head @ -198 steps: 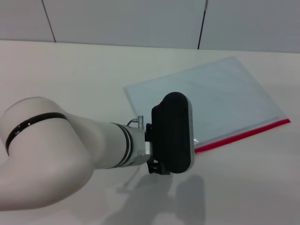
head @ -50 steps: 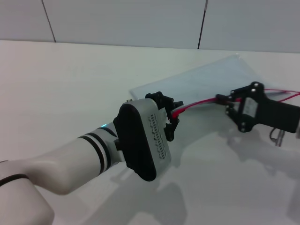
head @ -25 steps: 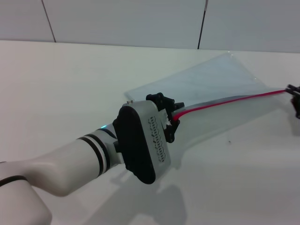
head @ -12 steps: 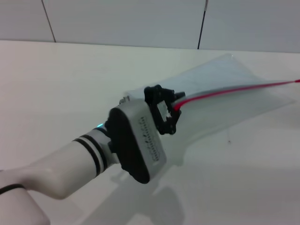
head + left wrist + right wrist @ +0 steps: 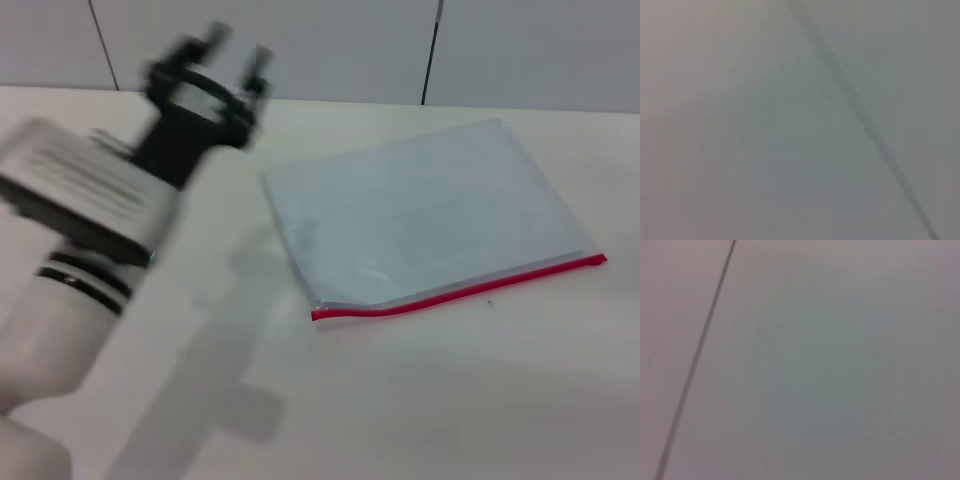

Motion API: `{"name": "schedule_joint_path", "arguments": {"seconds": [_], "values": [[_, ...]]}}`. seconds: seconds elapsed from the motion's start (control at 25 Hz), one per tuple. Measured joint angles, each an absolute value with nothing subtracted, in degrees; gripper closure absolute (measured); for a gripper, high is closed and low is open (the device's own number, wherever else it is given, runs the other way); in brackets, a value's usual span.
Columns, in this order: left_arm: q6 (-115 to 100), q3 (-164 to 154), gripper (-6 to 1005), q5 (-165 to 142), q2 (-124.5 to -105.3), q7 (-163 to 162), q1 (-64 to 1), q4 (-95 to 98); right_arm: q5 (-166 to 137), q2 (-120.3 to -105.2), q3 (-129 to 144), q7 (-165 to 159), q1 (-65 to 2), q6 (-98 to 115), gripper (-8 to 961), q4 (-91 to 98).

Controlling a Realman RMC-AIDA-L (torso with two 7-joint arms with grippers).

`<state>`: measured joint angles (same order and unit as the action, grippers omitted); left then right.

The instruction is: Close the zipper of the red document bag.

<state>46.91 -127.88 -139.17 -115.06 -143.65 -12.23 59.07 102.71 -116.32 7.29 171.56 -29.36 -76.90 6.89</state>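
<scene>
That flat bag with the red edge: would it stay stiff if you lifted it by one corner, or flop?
The red document bag would probably flop: it looks like thin, translucent plastic, and its red zipper edge already waves near one corner. It seems light, lying nearly flat. Pushed on the smooth table, it might slide easily.

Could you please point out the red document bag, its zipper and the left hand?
red document bag [image 5: 430, 215], head view, middle of panel.
zipper [image 5: 470, 292], head view, mid strip.
left hand [image 5: 228, 50], head view, between fingertips.

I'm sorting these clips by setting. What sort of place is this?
Probably a lab or office test bench: a plain white table, pale wall panels behind it, and only the document bag laid out, with the left gripper raised beside it.
</scene>
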Motion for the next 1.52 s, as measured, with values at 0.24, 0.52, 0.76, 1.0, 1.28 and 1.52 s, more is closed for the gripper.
{"name": "schedule_joint_path", "arguments": {"seconds": [0.24, 0.52, 0.76, 1.0, 1.28, 1.52], "values": [[60.61, -125.83, 509, -136.79, -113.44, -168.67, -14.1, 48.61, 102.58, -116.37, 6.69, 170.91, -27.65, -88.26, 233, 0.89], [66.95, -125.06, 178, -133.41, -114.33, -172.88, -15.71, 41.85, 102.67, -116.22, 6.39, 164.63, -27.49, -91.23, 119, -0.63], [69.78, -124.35, 181, -131.77, -115.76, -172.2, -16.83, 38.61, 102.71, -116.19, 5.56, 161.32, -27.38, -92.4, 119, 0.16], [70.08, -124.39, 184, -131.49, -115.81, -171.83, -16.99, 38.44, 102.8, -116.44, 0.88, 159.53, -27.03, -93.51, 118, -1.16], [70.67, -124.61, 183, -131.43, -116.0, -171.63, -17.14, 37.78, 102.82, -116.34, 0.44, 159.09, -26.56, -93.56, 121, -1.64], [72.4, -124.63, 183, -129.94, -116.15, -171.52, -17.14, 37.73, 102.83, -116.41, 0.44, 158.74, -26.54, -93.66, 133, -1.84]]}}
